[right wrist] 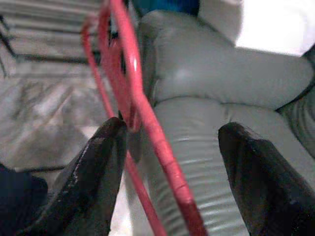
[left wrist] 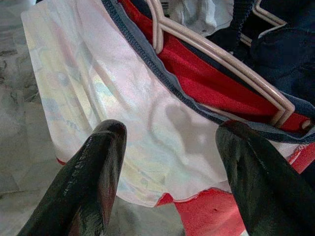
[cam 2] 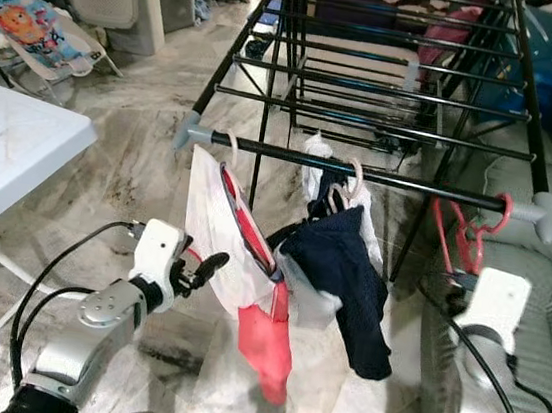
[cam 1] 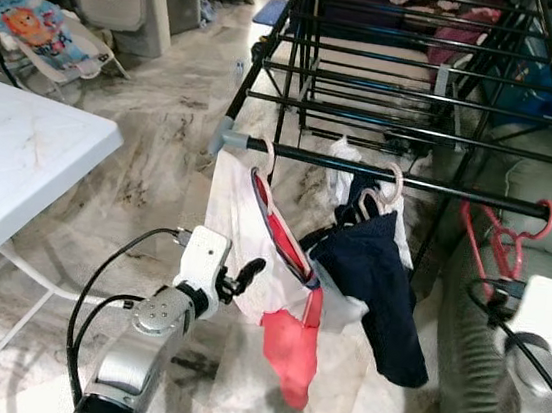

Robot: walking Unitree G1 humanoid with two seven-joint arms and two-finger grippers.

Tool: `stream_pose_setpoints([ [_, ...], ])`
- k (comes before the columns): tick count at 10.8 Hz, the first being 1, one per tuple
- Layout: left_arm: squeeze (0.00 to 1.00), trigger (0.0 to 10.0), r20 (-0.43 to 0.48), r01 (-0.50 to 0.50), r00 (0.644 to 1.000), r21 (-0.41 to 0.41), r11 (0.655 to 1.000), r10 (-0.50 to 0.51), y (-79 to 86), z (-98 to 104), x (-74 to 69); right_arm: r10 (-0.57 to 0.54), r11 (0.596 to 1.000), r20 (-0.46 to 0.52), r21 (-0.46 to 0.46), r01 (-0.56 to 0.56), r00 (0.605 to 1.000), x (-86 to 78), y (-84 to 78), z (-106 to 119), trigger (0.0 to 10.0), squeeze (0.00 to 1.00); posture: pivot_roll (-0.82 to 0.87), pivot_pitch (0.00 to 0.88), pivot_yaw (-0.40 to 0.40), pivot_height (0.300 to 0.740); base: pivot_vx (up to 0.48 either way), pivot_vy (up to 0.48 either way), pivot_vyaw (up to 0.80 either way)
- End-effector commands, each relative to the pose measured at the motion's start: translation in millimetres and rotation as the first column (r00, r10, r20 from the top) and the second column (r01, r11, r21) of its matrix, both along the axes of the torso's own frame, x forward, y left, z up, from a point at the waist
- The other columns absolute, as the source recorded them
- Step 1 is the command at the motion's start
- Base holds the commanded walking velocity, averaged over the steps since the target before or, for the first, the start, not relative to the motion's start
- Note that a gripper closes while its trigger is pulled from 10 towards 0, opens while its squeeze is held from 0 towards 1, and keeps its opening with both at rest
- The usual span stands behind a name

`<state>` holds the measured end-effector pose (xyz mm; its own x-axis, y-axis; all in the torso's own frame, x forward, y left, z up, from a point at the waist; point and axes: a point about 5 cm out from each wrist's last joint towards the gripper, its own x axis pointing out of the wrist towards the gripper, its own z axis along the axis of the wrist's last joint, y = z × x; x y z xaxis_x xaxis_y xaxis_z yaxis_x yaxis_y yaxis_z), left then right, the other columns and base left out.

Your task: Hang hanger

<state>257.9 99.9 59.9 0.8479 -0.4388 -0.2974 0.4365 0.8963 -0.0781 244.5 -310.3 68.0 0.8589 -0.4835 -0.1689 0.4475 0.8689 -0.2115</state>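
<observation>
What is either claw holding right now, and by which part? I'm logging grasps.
Nothing is held. The left claw is open before the white cloth garment; the right claw is open around the red plastic hanger, not clamped.

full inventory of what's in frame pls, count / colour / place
drying rack: 1, black with grey ends, centre
hanger: 1, red, empty, hooked at rack's right end
white garment: 1, white and red, on pale hanger, left on front bar
navy garment: 1, beside it
table: 1, white, left
sofa: 1, grey, right
baby bouncer: 1, colourful, far left
left gripper: open, facing white garment
right gripper: open, fingers either side of red hanger
</observation>
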Motion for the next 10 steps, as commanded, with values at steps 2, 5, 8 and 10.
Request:
stream_pose_setpoints([
  [2,0.0,10.0,-0.005,-0.005,1.0,0.013,1.0,0.005,1.1,-3,-1.0,-0.006,1.0,0.1,-0.02,0.008,0.995,-1.3,8.5,16,10.0,1.0,-0.05,0.0,0.037,0.74,0.0,0.0,0.0],
  [5,0.0,10.0,-0.009,-0.005,1.0,0.022,1.0,0.005,4.2,-5,-3.3,0.06,0.997,0.15,-0.063,-0.051,0.987,-3.9,26.9,26,10.0,1.0,-0.05,0.0,0.041,0.74,0.0,0.0,0.0],
  [8,0.0,10.0,0.025,-0.037,0.999,0.035,0.999,0.036,11.8,0,-3.1,0.111,0.988,0.158,-0.125,-0.091,0.981,-14.2,39.5,35,10.0,1.0,-0.04,0.0,0.048,0.74,0.0,0.0,0.0],
  [10,0.0,10.0,0.029,-0.056,0.998,0.047,0.997,0.055,14.7,0,-3.6,0.176,0.981,0.127,-0.108,-0.163,0.976,-20.5,55.3,27,10.0,1.0,-0.04,0.0,0.045,0.74,0.0,0.0,0.0],
])
